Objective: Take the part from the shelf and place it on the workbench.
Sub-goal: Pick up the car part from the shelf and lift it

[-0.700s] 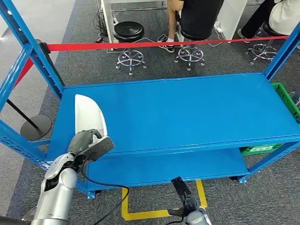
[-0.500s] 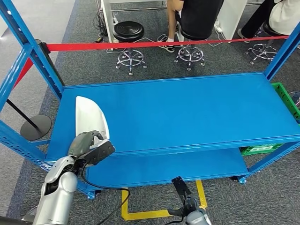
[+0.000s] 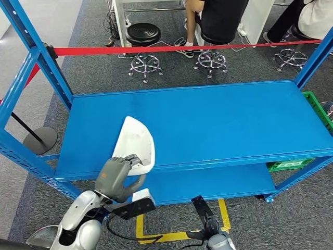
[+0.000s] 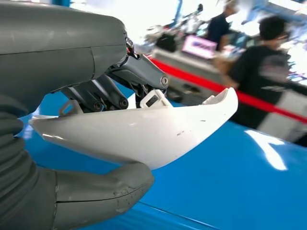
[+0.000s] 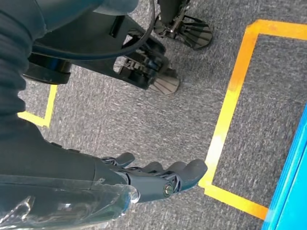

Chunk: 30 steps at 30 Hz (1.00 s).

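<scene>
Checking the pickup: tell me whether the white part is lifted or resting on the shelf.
Cannot tell for sure. The left hand grips the white part at the shelf front edge, tilted, seemingly raised.

I'm looking over grey carpet point(image 3: 98, 73) with yellow floor tape point(image 3: 173, 237) marking a box under me. A red barrier tape point(image 3: 177, 49) is running across behind, its round stanchion base point(image 3: 39, 140) sitting far left. Three black stools point(image 3: 143, 34) are standing beyond it, people sitting there. A green crate point(image 3: 318, 112) is peeking in at right.
</scene>
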Tool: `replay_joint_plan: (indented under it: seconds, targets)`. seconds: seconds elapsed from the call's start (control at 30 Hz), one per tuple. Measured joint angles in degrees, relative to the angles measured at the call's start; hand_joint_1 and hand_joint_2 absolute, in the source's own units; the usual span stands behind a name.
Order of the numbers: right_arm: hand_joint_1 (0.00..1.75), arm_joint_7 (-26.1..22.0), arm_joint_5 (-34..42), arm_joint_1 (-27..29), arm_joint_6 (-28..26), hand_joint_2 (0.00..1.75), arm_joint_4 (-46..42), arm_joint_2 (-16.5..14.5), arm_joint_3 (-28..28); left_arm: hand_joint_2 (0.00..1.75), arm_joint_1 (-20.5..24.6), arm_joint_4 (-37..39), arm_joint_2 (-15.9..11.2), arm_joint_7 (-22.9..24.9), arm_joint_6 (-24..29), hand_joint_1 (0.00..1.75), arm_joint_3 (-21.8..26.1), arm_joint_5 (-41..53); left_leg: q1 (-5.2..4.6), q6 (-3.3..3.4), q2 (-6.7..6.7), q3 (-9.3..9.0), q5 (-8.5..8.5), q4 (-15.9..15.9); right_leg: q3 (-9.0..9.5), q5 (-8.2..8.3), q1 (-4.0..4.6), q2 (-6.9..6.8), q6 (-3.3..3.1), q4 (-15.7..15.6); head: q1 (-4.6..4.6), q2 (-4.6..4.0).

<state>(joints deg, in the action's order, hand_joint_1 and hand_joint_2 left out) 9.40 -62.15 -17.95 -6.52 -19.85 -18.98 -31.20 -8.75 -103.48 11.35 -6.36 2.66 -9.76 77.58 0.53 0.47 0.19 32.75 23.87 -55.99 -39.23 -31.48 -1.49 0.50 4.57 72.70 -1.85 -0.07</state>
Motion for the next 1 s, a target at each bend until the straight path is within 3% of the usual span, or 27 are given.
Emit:
replay_joint_plan:
  seconds: [0.1, 0.17, 0.23, 0.3, 0.37, 0.43, 0.47, 0.5, 0.57, 0.6, 0.67, 0.7, 0.77, 0.8, 0.83, 0.9, 0.93, 0.97, 1.0]
  targets:
    - [0.0, -0.97, 0.49, -0.13, 0.49, 1.75, 0.0, -0.04, -0.5, 1.75, -1.22, -2.35, -1.56, 0.69, 1.58, 1.75, -5.28, -0.16, 0.12, -0.82, 0.0, 0.33, -0.01, -0.53, 5.99, 4.3, -0.17, -0.39, 0.2, -10.27, 0.13, 0.0]
    - [0.0, -1.26, 0.67, -0.28, 0.71, 1.75, -0.02, -0.13, -0.71, 1.75, -1.75, -3.49, -2.46, 0.92, 2.21, 1.75, -7.71, -0.26, -0.16, -1.62, -0.04, 0.75, -0.15, -0.99, 7.64, 4.67, -0.19, -0.33, -0.37, -13.46, 0.16, 0.0]
    - [0.0, -1.4, 0.78, -0.32, 1.16, 1.75, -0.03, -0.17, -0.85, 1.75, -2.11, -4.24, -3.52, 0.99, 3.2, 1.75, -9.76, -0.4, -0.23, -2.25, -0.04, 1.07, -0.54, -1.13, 7.0, 4.86, -0.15, -0.02, -1.45, -13.26, 0.01, 0.0]
    - [0.0, -1.5, 1.15, -0.33, 1.7, 1.75, -0.04, -0.16, -1.08, 1.75, -2.43, -4.64, -4.94, 1.07, 4.59, 1.75, -12.4, -0.46, -0.04, -2.8, -0.02, 1.75, 0.71, -2.11, 6.24, 5.37, -0.12, 0.07, -2.46, -13.24, -0.08, 0.0]
    - [0.0, -1.52, 1.8, -0.4, 2.24, 1.75, -0.09, -0.09, -1.57, 1.75, -2.46, -4.72, -6.42, 1.4, 5.65, 1.75, -15.73, -0.56, 0.03, -3.18, -0.03, 3.71, 5.06, -7.0, 5.29, 6.18, -0.08, 0.18, -3.26, -13.34, -0.25, 0.0]
    - [0.0, -1.42, 2.37, -0.4, 2.65, 1.75, -0.13, 0.09, -2.22, 1.75, -1.95, -4.59, -7.94, 1.94, 6.29, 1.75, -18.96, -1.06, 0.01, -3.23, -0.04, 6.2, 9.49, -14.49, 4.06, 7.05, 0.09, 0.44, -3.52, -13.33, -0.37, 0.0]
    - [0.0, -1.35, 2.57, -0.38, 2.77, 1.75, -0.13, 0.22, -2.56, 1.75, -1.56, -4.47, -8.67, 2.18, 6.53, 1.75, -20.28, -1.4, 0.01, -3.13, -0.04, 6.67, 10.26, -16.84, 3.42, 7.52, 0.19, 0.68, -3.51, -13.31, -0.37, 0.0]
    - [0.0, -1.31, 2.72, -0.35, 2.84, 1.75, -0.13, 0.34, -2.87, 1.75, -1.14, -4.35, -9.3, 2.34, 6.69, 1.75, -21.34, -1.67, 0.01, -2.95, -0.07, 6.18, 9.8, -17.23, 2.81, 7.99, 0.26, 1.02, -3.45, -13.3, -0.37, 0.0]
    - [0.0, -1.28, 2.83, -0.38, 2.9, 1.75, -0.13, 0.54, -3.38, 1.75, -0.4, -4.2, -10.15, 2.45, 6.9, 1.75, -22.81, -1.9, 0.01, -2.43, -0.72, 2.19, 6.75, -12.14, 1.75, 8.99, 0.32, 2.03, -3.2, -13.29, -0.37, 0.0]
    - [0.0, -1.28, 2.83, -0.43, 2.92, 1.75, -0.14, 0.58, -3.55, 1.75, -0.06, -4.17, -10.49, 2.45, 6.95, 1.75, -23.38, -1.92, 0.04, -2.11, -1.86, -0.46, 5.78, -8.19, 1.26, 9.49, 0.37, 2.58, -2.98, -13.29, -0.38, 0.0]
    - [0.0, -1.31, 2.84, -0.59, 2.96, 1.75, -0.15, 0.62, -3.73, 1.75, 0.46, -4.13, -11.07, 2.44, 7.01, 1.75, -24.31, -2.1, 0.12, -1.73, -3.86, -3.9, 5.43, -2.42, 0.51, 10.63, 0.39, 3.72, -2.35, -13.42, -0.36, 0.0]
    - [0.0, -1.32, 2.87, -0.63, 2.96, 1.75, -0.15, 0.65, -3.85, 1.75, 0.68, -4.09, -11.33, 2.4, 7.01, 1.75, -24.71, -2.3, 0.07, -1.59, -4.27, -4.36, 5.64, -1.3, 0.28, 11.27, 0.36, 4.24, -1.9, -13.67, -0.34, 0.0]
    - [0.0, -1.37, 2.94, -0.53, 2.94, 1.75, -0.15, 0.8, -4.23, 1.75, 1.14, -3.94, -11.75, 2.3, 6.97, 1.75, -25.46, -2.91, 0.03, -1.12, -3.27, -4.01, 4.95, -0.91, 0.1, 12.25, 0.2, 4.93, -1.02, -14.34, -0.34, 0.0]
    - [0.0, -1.38, 2.97, -0.45, 2.93, 1.75, -0.15, 0.9, -4.47, 1.75, 1.42, -3.82, -11.86, 2.27, 6.96, 1.75, -25.84, -3.27, 0.05, -0.71, -2.68, -3.73, 4.41, -0.79, -0.2, 11.65, 0.19, 4.3, -0.73, -14.07, -0.23, 0.0]
    - [0.0, -1.39, 2.97, -0.42, 2.92, 1.75, -0.15, 0.99, -4.67, 1.75, 1.7, -3.7, -11.93, 2.26, 6.95, 1.75, -26.19, -3.65, 0.08, -0.27, -2.01, -3.33, 3.84, -0.65, -0.78, 9.95, 0.22, 3.25, -0.51, -12.69, -0.08, 0.0]
    - [0.0, -1.4, 2.94, -0.52, 2.95, 1.75, -0.15, 1.1, -4.95, 1.75, 2.13, -3.44, -12.01, 2.26, 6.94, 1.75, -26.73, -4.25, -0.06, 0.31, -0.67, -2.16, 2.77, -0.59, -2.76, 4.29, 0.31, 0.78, -0.2, -6.26, 0.23, 0.0]
    - [0.0, -1.42, 2.93, -0.57, 2.97, 1.75, -0.15, 1.13, -5.03, 1.75, 2.29, -3.31, -12.08, 2.26, 6.93, 1.75, -26.93, -4.45, -0.16, 0.43, 0.06, -1.49, 2.26, -0.61, -3.64, 2.02, 0.31, 0.25, -0.03, -2.31, 0.31, 0.0]
    - [0.0, -1.42, 2.91, -0.58, 3.0, 1.75, -0.15, 1.16, -5.08, 1.75, 2.44, -3.16, -12.15, 2.29, 6.91, 1.75, -27.12, -4.62, -0.25, 0.47, 0.79, -0.78, 1.71, -0.65, -4.03, 1.08, 0.31, 0.05, 0.1, 0.79, 0.3, 0.0]
    - [0.0, -1.42, 2.9, -0.57, 3.02, 1.75, -0.15, 1.21, -5.13, 1.75, 2.6, -2.99, -12.2, 2.32, 6.86, 1.75, -27.31, -4.83, -0.3, 0.44, 1.49, -0.07, 1.18, -0.69, -3.66, 1.49, 0.32, -0.05, 0.17, 2.32, 0.32, 0.0]
